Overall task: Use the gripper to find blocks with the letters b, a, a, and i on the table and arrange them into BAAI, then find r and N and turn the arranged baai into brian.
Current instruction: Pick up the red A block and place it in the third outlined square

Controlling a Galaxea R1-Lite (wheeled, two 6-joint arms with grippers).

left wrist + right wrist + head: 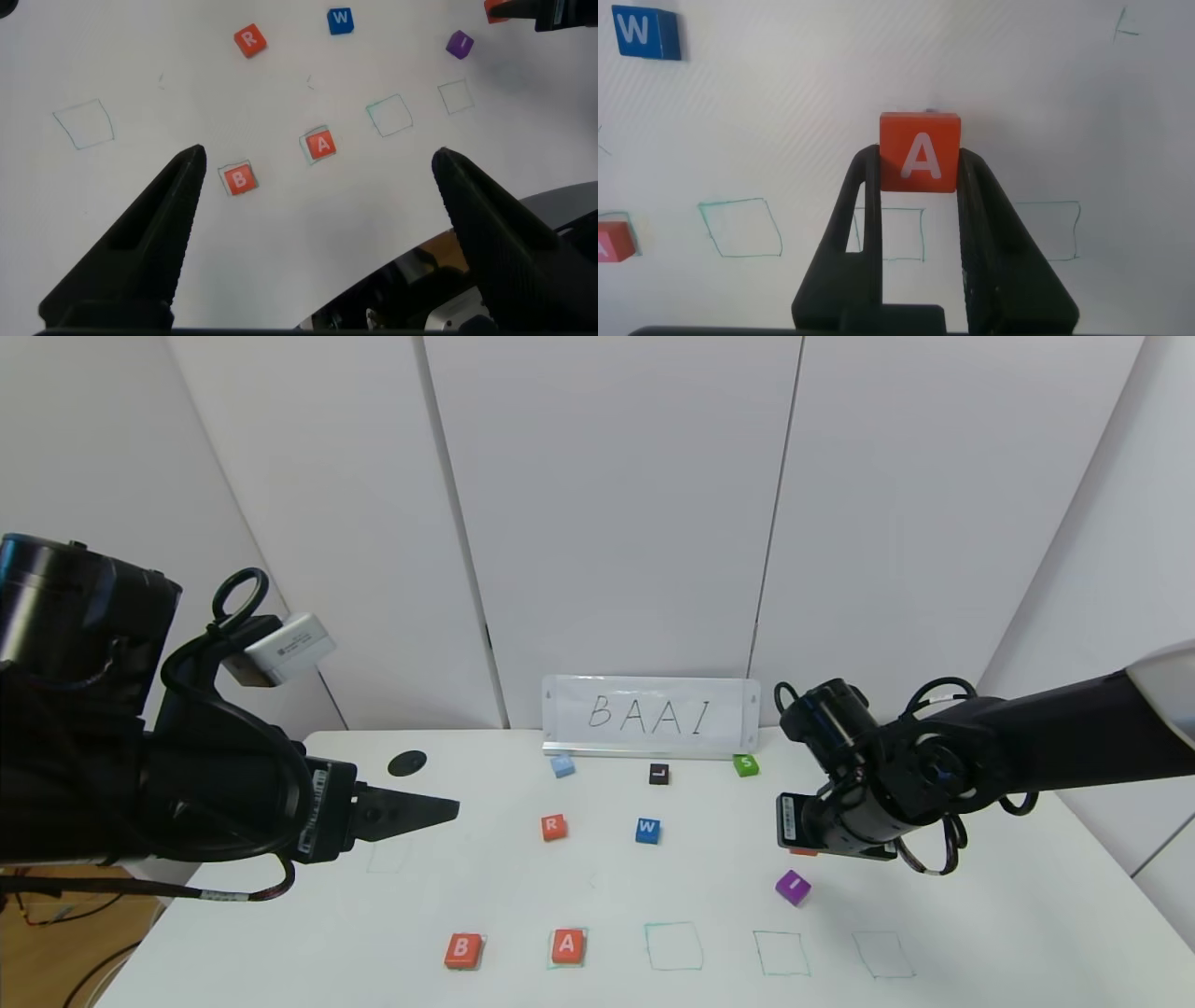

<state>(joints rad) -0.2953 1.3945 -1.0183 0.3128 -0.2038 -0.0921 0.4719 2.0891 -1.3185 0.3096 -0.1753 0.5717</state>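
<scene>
**Second A in my right pincer, B and first A already in the row**

Right now my right gripper is clamped on an orange-red A block, the white letter facing my wrist camera and the block pinched between the two fingertips. In the head view this gripper sits above the right half of the white table, with only a sliver of orange showing under it, just behind the purple I block, which lies tilted on the tabletop.

My left gripper hangs over the left side of the table with its jaws spread wide and nothing between them; through its wrist camera I look down past both fingers at the front row.

Along the near edge, the B block lies flat at the left end, and the other A block sits beside it, on a green drawn outline. Three more green square outlines continue to the right, each with nothing in it.

Farther back, the orange-red R block and a blue W block lie side by side near the middle. Behind them stand a light blue block, a dark L block and a green S block, in front of a white sign lettered BAAI. A black disc lies at the back left.
</scene>
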